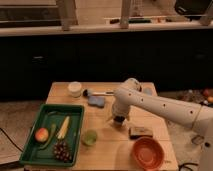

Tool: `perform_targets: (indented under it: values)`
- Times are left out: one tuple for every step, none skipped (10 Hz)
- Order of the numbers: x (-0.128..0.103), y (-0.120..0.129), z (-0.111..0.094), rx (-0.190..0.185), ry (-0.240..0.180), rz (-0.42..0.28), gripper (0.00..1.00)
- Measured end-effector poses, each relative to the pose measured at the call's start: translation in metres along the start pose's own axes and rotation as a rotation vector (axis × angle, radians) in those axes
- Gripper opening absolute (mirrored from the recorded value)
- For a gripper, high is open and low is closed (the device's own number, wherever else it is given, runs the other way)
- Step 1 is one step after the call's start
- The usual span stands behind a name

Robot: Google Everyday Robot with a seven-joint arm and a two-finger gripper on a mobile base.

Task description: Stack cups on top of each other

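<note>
My gripper [119,119] hangs at the end of the white arm [160,106], low over the middle of the wooden table [107,150]. A small dark round shape [119,121] sits right at its tip; it looks like the dark brownish-grey cup, and I cannot tell whether it is held or resting on the table. The pale green cup [89,137] stands upright on the table, to the left of and nearer than the gripper, beside the tray. The two cups are apart.
A green tray [31,150] at the left holds an apple [42,134], a corn cob and grapes [62,150]. A white tub [75,88], a blue sponge [96,101], a brown block [140,132] and an orange bowl [148,152] stand around.
</note>
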Motion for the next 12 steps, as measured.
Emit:
perform_targets:
  values:
    - [0.001,0.0,0.001,-0.01,-0.003,0.005,0.5]
    - [0.002,-0.001,0.002,-0.024,-0.012,0.005,0.37]
    - [0.002,-0.003,0.003,-0.025,-0.014,0.001,0.28]
    - [0.002,-0.002,0.002,-0.024,-0.013,0.004,0.2]
    - [0.002,-0.002,0.002,-0.024,-0.014,0.003,0.08]
    - [0.003,-0.003,0.002,-0.025,-0.015,0.003,0.01]
    - [0.004,-0.003,0.002,-0.038,-0.022,0.001,0.0]
    - [0.007,-0.008,0.003,-0.046,-0.025,-0.004,0.0]
    - [0.009,-0.005,0.002,-0.058,-0.028,-0.001,0.0]
    - [0.009,-0.004,0.001,-0.063,-0.031,0.0,0.0]
    - [0.01,-0.005,0.0,-0.067,-0.032,-0.002,0.0]
    - [0.012,-0.004,-0.003,-0.072,-0.033,-0.001,0.0]
